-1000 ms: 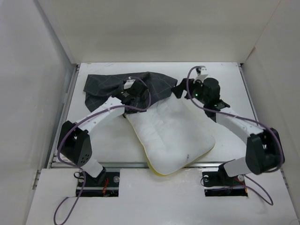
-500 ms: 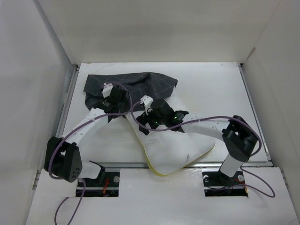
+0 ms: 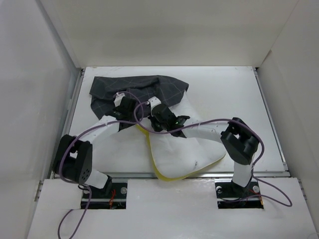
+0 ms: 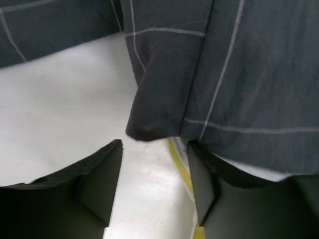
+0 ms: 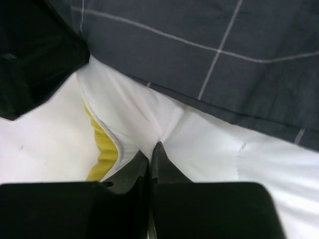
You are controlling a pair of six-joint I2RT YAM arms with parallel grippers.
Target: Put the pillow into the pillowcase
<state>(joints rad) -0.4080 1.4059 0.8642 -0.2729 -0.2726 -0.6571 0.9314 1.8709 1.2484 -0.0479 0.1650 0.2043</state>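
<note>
The white pillow [image 3: 187, 147] with its yellow piped edge [image 5: 101, 149] lies mid-table, its far left corner under the hem of the dark grid-patterned pillowcase [image 3: 142, 88]. My right gripper [image 5: 151, 150] is shut, pinching a fold of the pillow's white cloth [image 5: 224, 159] near that corner, just below the pillowcase [image 5: 209, 45]. In the top view both grippers meet there, the right gripper [image 3: 148, 120] beside the left gripper [image 3: 133, 115]. The left gripper [image 4: 155, 167] stands open over bare table at the pillowcase's hanging corner [image 4: 149, 124]. The yellow edge [image 4: 180, 167] runs along its right finger [image 4: 202, 186].
White walls enclose the table [image 3: 234, 94] on the left, back and right. The right arm [image 3: 239, 142] reaches across the pillow from the right. Purple cables [image 3: 134, 99] loop over both wrists. A rail [image 3: 269, 174] runs along the near table edge.
The right arm swung from the back right across to the pillow's far left corner and shut on its cloth. The left gripper shifted slightly and its jaws narrowed. The pillow bunched leftward.
</note>
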